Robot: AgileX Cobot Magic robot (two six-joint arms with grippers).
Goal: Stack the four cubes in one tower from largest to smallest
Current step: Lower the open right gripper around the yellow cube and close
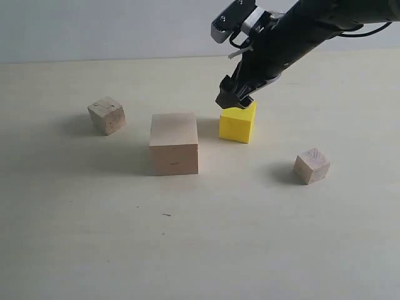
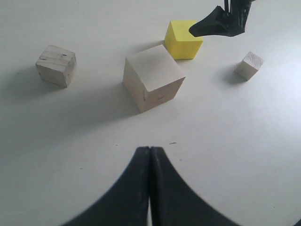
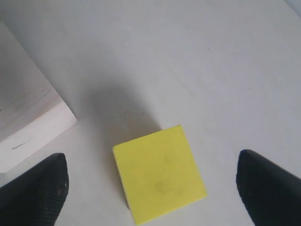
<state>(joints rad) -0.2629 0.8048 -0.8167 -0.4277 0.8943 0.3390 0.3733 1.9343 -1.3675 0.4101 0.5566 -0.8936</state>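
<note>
The large pale wooden cube (image 1: pixel 174 143) (image 2: pixel 153 77) (image 3: pixel 23 117) stands on the table near the middle. Just right of it rests the yellow cube (image 1: pixel 238 122) (image 2: pixel 183 39) (image 3: pixel 158 173). A small brownish wooden cube (image 1: pixel 107 115) (image 2: pixel 56 65) sits at the left, and the smallest pale cube (image 1: pixel 311 165) (image 2: pixel 249 65) at the right. All of them lie apart on the table. My right gripper (image 1: pixel 235 97) (image 3: pixel 150 181) hovers open just above the yellow cube, one finger on each side, touching nothing. My left gripper (image 2: pixel 150 151) is shut and empty, well short of the large cube.
The beige tabletop (image 1: pixel 206 250) runs to a pale wall at the back. The right arm (image 1: pixel 294 31) reaches in from the upper right over the yellow cube.
</note>
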